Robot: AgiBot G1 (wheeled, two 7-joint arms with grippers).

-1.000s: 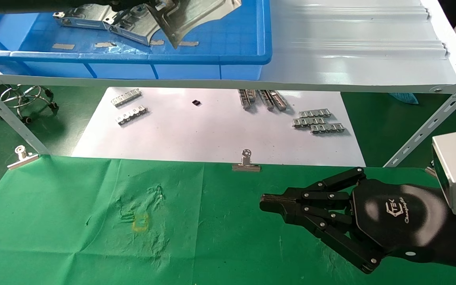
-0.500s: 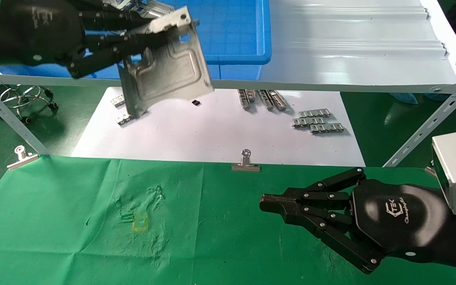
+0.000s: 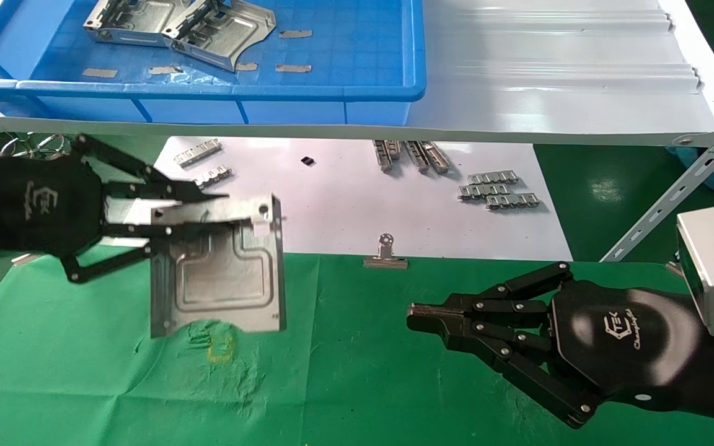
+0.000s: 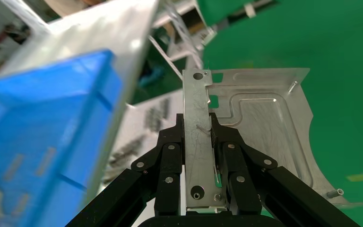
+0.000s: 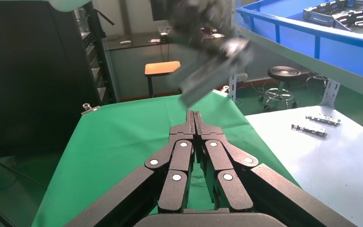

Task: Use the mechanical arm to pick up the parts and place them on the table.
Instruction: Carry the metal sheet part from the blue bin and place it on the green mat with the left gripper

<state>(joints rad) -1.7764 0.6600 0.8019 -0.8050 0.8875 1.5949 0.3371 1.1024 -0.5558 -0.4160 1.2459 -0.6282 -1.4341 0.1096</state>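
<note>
**While we hold a plate above the cloth**

Our left gripper (image 3: 208, 214) is clamped on the folded edge of a metal plate (image 3: 220, 272), which hangs above the green table (image 3: 357, 371). Our right gripper (image 3: 419, 319) rests closed, empty, beside it.

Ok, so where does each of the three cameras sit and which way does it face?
Head: above, looking down at the green table; shows left gripper holding a part, and right gripper.
Left wrist: behind its gripper, along the part.
Right wrist: behind its shut gripper, toward the left arm.
Shared: the part appears in all three.
</note>
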